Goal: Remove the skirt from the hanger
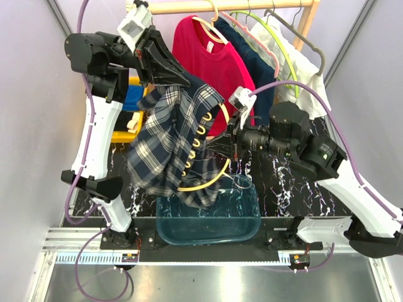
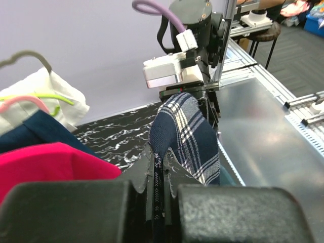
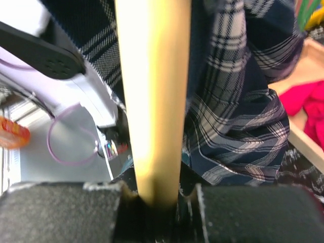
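Skirt, plaid, tight in left pincer; yellow hanger tight in right pincer.

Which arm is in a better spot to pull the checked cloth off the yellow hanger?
Probably left: the left tool is shut on the plaid garment and can draw it away, while the right tool clamps the yellow hanger steady.

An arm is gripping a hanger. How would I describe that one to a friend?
Start at the wooden rail at the back, then drop to mid-table, above the clear blue tub. There the yellow hanger curves out of a plaid garment, pinched by the right gripper. Unlike the pink hanger and grey hanger, it is yellow and off the rail.
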Robot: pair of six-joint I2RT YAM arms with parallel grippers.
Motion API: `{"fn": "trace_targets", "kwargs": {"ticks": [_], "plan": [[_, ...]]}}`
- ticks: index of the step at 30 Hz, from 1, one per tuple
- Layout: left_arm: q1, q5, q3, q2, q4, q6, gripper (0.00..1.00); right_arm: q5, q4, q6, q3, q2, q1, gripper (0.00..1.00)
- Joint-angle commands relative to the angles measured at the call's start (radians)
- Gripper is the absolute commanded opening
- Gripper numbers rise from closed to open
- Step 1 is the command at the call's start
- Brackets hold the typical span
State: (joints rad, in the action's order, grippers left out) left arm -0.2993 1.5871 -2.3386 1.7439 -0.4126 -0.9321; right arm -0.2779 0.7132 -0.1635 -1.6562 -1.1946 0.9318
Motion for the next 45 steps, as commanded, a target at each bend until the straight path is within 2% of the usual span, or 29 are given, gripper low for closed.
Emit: {"fn": "trace_targets", "kwargs": {"ticks": [1, 6, 9, 10, 15, 17, 20, 21, 23, 24, 27, 31, 32, 34, 36, 37, 38, 40, 41, 43, 44, 45], "plan": [[0.068, -0.012, -0.18, -0.015, -0.038, 0.016, 0.0, -0.035, 0.192, -0.084, 0.197, 0.067, 0.001, 0.0], [0.075, -0.097, -0.162, -0.041, -0.008, 0.064, 0.0, -0.024, 0.178, -0.079, 0.262, 0.053, 0.001, 0.0], [0.152, -0.186, -0.168, -0.05, 0.032, 0.096, 0.0, -0.004, 0.187, -0.085, 0.288, 0.102, 0.001, 0.0], [0.213, -0.208, -0.163, -0.052, 0.037, 0.096, 0.0, 0.014, 0.196, -0.094, 0.294, 0.14, -0.001, 0.0], [0.386, -0.208, -0.137, -0.061, -0.029, 0.07, 0.0, 0.155, 0.235, -0.122, 0.266, 0.262, -0.001, 0.0], [0.411, -0.202, -0.131, -0.067, -0.04, 0.052, 0.0, 0.196, 0.246, -0.129, 0.231, 0.297, -0.001, 0.0], [0.355, -0.182, 0.04, -0.16, -0.057, 0.025, 0.0, 0.31, 0.22, -0.116, 0.15, 0.306, -0.001, 0.0], [0.276, -0.173, 0.174, -0.196, -0.052, 0.074, 0.0, 0.375, 0.201, -0.102, 0.119, 0.299, -0.001, 0.0], [0.185, -0.151, 0.266, -0.268, -0.007, 0.117, 0.0, 0.451, 0.122, -0.053, 0.026, 0.294, -0.001, 0.0], [0.101, -0.139, 0.306, -0.277, 0.012, 0.14, 0.0, 0.524, 0.094, -0.036, -0.003, 0.291, -0.002, 0.0], [-0.021, -0.148, 0.337, -0.281, 0.057, 0.17, 0.0, 0.65, -0.007, 0.016, -0.094, 0.309, -0.001, 0.0], [-0.098, -0.157, 0.384, -0.259, 0.074, 0.167, 0.0, 0.825, -0.112, 0.117, -0.117, 0.383, -0.001, 0.0], [-0.107, -0.156, 0.454, -0.276, 0.061, 0.17, 0.0, 0.879, -0.112, 0.137, -0.126, 0.395, -0.001, 0.0], [-0.118, -0.15, 0.55, -0.309, 0.048, 0.196, 0.0, 0.946, -0.054, 0.15, -0.207, 0.415, -0.001, 0.0], [-0.115, -0.138, 0.691, -0.352, 0.055, 0.229, 0.0, 1.064, 0.079, 0.13, -0.279, 0.426, -0.001, 0.0], [-0.115, -0.13, 0.732, -0.365, 0.06, 0.239, 0.0, 1.11, 0.128, 0.081, -0.339, 0.434, -0.001, 0.0], [-0.115, -0.13, 0.81, -0.38, 0.066, 0.26, 0.0, 1.219, 0.222, 0.05, -0.356, 0.443, -0.002, 0.0], [-0.116, -0.147, 0.879, -0.426, 0.087, 0.306, 0.0, 1.31, 0.29, -0.016, -0.349, 0.492, -0.007, 0.0], [-0.119, -0.154, 0.921, -0.437, 0.18, 0.35, 0.0, 1.398, 0.354, -0.036, -0.341, 0.506, -0.013, 0.0], [-0.124, -0.18, 0.93, -0.452, 0.375, 0.595, 0.0, 1.473, 0.443, -0.134, -0.336, 0.512, -0.011, 0.0], [-0.124, -0.185, 0.921, -0.448, 0.573, 0.681, 0.0, 1.525, 0.525, -0.168, -0.336, 0.509, -0.013, 0.0], [-0.124, -0.193, 0.915, -0.443, 0.665, 0.835, 0.0, 1.537, 0.59, -0.28, -0.362, 0.48, -0.01, 0.0]]}}
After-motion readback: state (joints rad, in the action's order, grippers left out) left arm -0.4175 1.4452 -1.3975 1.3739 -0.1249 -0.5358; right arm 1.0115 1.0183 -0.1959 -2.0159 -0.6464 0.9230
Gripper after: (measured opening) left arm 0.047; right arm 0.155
